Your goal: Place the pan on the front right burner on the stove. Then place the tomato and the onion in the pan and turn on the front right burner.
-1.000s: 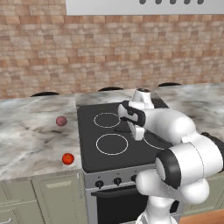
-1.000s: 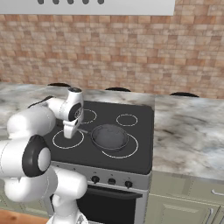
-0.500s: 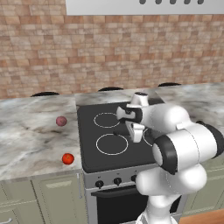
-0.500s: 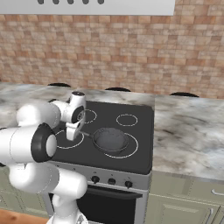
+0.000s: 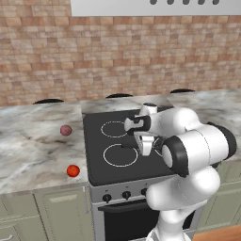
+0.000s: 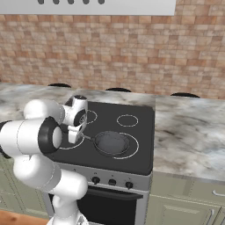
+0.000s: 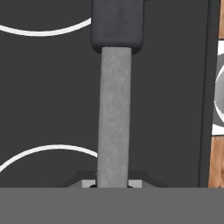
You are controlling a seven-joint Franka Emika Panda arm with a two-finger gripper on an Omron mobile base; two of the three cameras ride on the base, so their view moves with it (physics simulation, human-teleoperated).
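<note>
While the pan [image 6: 112, 143] is still off to the left of the front right burner [image 6: 129, 154] ring on the stove [image 6: 140, 163], only partly over it, the gripper [image 6: 74, 135] hangs right over the far end of its handle, whose long axis runs from between the fingertips straight away toward the pan body in the hand view. Whether the jaws are clamped on that handle or just apart cannot be told. By my judgement the next move is to set the pan fully on that burner.
</note>
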